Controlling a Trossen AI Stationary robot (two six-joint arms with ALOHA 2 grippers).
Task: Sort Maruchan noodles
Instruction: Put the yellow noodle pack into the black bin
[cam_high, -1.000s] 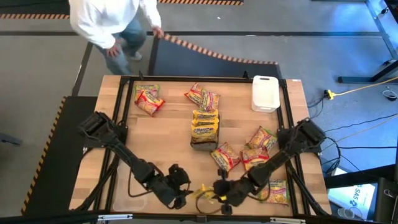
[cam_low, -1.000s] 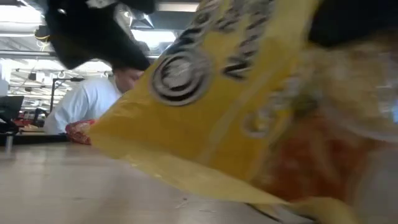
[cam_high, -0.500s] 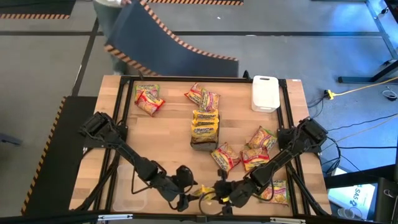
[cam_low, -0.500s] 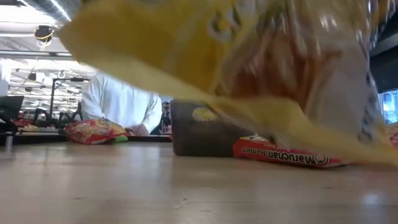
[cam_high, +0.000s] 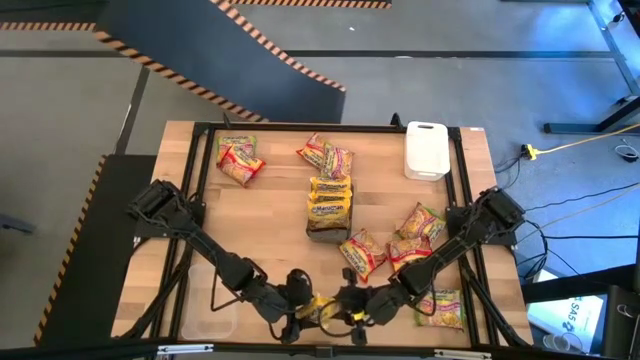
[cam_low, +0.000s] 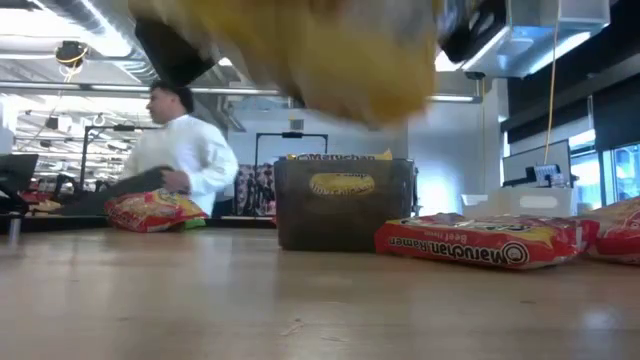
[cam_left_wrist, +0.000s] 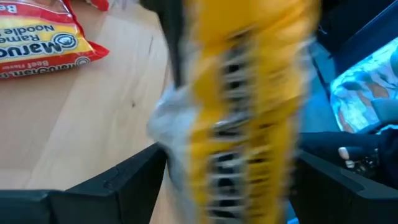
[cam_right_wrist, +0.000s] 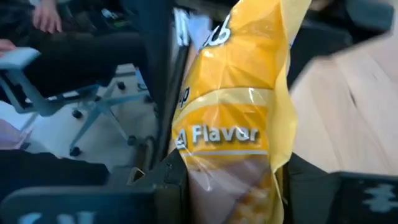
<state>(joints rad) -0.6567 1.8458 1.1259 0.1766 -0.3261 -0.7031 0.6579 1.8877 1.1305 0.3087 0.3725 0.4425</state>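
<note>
While 0.5 s ago it sagged lower, yellow packet (cam_high: 327, 309) now sits lifted at bottom centre, right gripper (cam_high: 356, 305) clamped on it & left gripper open around it.

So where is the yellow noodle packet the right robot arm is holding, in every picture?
High view: the yellow packet sits at the table's near edge, between the left gripper and right gripper.
Low view: a yellow blur along the top, lifted off the table.
Left wrist view: it fills the middle.
Right wrist view: it fills the middle, reading "Flavor".
Shared landmark: the red packet, lying flat on the table.
</note>
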